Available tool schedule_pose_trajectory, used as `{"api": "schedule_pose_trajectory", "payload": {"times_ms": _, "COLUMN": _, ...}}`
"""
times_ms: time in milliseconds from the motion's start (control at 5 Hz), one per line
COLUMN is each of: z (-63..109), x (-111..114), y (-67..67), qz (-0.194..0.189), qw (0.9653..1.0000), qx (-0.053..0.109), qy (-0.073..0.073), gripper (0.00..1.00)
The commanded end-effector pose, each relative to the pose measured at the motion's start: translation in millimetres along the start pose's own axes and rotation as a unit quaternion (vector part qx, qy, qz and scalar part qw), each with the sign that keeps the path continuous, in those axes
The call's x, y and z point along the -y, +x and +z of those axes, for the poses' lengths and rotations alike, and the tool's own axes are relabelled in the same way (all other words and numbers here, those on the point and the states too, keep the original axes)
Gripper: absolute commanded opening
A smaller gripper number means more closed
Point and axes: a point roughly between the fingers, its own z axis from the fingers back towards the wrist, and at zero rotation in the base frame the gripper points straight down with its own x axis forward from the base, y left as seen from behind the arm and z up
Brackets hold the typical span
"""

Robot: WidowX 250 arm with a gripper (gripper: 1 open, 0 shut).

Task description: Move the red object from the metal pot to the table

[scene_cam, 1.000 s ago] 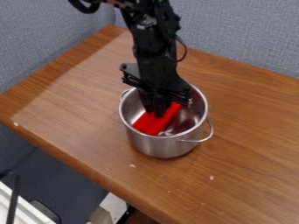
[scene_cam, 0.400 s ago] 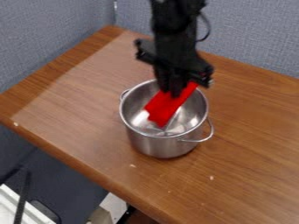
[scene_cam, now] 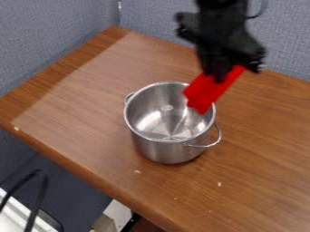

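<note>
Since the earlier frame the gripper [scene_cam: 227,71] has risen and swung toward the pot's [scene_cam: 158,140] far-right rim, lifting the block [scene_cam: 213,89] clear of the inside. Its jaws are clamped on the block's upper end. Tilted, the block hangs above the rim, off the table [scene_cam: 72,86].
</note>
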Motion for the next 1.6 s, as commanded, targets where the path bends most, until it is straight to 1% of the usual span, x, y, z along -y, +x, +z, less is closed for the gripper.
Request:
{"api": "schedule_pose_trajectory", "payload": {"times_ms": 0, "z": 4.9, "x": 20.0, "y": 14.8, "qz": -0.029, "qw": 0.9992, "qx": 0.029, "qy": 0.0, "gripper": 0.0}}
{"api": "schedule_pose_trajectory", "payload": {"times_ms": 200, "z": -9.6, "x": 40.3, "y": 15.7, "qz": -0.046, "qw": 0.9985, "qx": 0.03, "qy": -0.001, "gripper": 0.0}}
{"api": "schedule_pose_trajectory", "payload": {"times_ms": 400, "z": -24.4, "x": 47.1, "y": 16.3, "qz": -0.044, "qw": 0.9981, "qx": 0.041, "qy": 0.013, "gripper": 0.0}}
{"api": "schedule_pose_trajectory", "payload": {"times_ms": 600, "z": -37.9, "x": 46.4, "y": 13.4, "qz": -0.036, "qw": 0.9982, "qx": 0.041, "qy": 0.027, "gripper": 0.0}}
{"api": "schedule_pose_trajectory", "payload": {"times_ms": 800, "z": -50.9, "x": 44.8, "y": 6.8, "qz": -0.033, "qw": 0.9981, "qx": 0.044, "qy": 0.028, "gripper": 0.0}}
{"api": "schedule_pose_trajectory", "payload": {"times_ms": 1000, "z": -60.3, "x": 44.5, "y": 1.9, "qz": -0.03, "qw": 0.9982, "qx": 0.045, "qy": 0.026, "gripper": 0.0}}
{"api": "schedule_pose_trajectory", "payload": {"times_ms": 1400, "z": -79.1, "x": 39.9, "y": -4.0, "qz": -0.034, "qw": 0.9981, "qx": 0.041, "qy": 0.033, "gripper": 0.0}}
